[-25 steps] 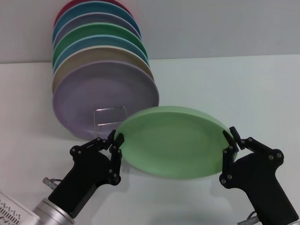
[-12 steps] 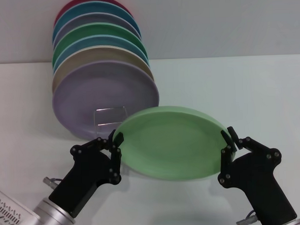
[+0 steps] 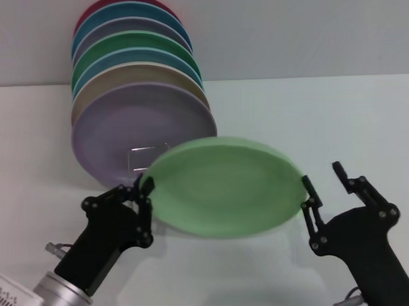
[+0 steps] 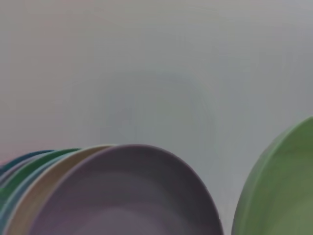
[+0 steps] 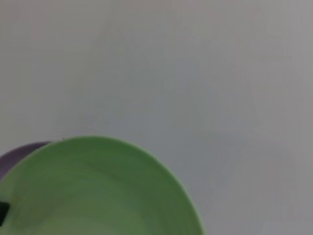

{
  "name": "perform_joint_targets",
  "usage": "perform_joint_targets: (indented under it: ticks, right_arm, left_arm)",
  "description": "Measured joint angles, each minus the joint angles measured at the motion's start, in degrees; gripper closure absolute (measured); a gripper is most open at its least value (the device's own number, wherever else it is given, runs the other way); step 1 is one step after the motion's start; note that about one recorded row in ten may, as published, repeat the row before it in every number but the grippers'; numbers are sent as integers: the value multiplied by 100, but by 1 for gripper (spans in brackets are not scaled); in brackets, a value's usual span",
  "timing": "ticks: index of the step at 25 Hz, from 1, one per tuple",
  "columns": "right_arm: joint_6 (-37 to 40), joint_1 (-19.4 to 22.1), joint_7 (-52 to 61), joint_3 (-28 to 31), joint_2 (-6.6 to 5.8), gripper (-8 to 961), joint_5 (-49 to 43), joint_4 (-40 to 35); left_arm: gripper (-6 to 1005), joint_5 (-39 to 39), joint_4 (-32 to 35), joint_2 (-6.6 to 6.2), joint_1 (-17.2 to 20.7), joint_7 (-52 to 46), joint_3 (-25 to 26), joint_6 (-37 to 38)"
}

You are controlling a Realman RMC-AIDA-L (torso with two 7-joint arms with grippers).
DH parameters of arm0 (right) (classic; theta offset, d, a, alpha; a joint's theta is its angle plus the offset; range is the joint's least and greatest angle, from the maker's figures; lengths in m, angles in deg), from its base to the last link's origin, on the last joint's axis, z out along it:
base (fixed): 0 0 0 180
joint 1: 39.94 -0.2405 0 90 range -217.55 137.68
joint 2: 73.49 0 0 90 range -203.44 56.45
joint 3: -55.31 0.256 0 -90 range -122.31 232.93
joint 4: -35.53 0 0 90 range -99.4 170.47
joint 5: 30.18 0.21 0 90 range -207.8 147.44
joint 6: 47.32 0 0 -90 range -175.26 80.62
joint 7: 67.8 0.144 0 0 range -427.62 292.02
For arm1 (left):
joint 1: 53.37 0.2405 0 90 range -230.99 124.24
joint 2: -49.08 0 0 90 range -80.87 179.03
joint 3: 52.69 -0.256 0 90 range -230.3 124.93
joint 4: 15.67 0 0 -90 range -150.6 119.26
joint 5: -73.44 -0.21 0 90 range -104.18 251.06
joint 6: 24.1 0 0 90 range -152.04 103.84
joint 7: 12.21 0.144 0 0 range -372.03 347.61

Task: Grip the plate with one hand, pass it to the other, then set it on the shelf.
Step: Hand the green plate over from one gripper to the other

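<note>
The light-green plate (image 3: pixel 222 187) hangs above the white table (image 3: pixel 324 115), tilted with its face toward the camera, in the near middle of the scene. Its left rim is pinched by the left gripper (image 3: pixel 144 195), whose fingers are closed on the edge. At the right rim, the right gripper (image 3: pixel 323 181) stands with its jaws spread wide: the inner finger sits just at the plate's edge and the outer one is well clear, so it holds nothing. The plate's weight looks to be carried by the left arm alone.

Just behind the plate's far-left edge, the thin wire rack (image 3: pixel 147 157) shows only partly, a bright loop in front of the lavender plate (image 3: pixel 133 128). That plate is the nearest in a leaning row of coloured plates (image 3: pixel 130 58) running toward the far left wall: tan, blue, dark green, grey-lavender, teal and red behind it. The left wrist view shows the lavender plate's rim and the light-green rim beside it.

As a judgement of progress: the grip and the hand-over appear done, since one gripper holds and the other is released. What is left is carrying the plate to the rack and setting it in a free slot. The rack's free slots cannot be made out.
</note>
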Motion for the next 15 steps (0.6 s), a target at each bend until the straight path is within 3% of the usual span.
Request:
perform_joint_targets:
  ticks: [3,15]
  right_arm:
    - [334,89,35,-151,-9,610,1,2]
    - [437,91,151,-231,-1,574,27,-209]
  left_arm:
    - [968,6,-1,-15,99,3,124,151]
    - [967,6,54,-58,410,-76,449,1202]
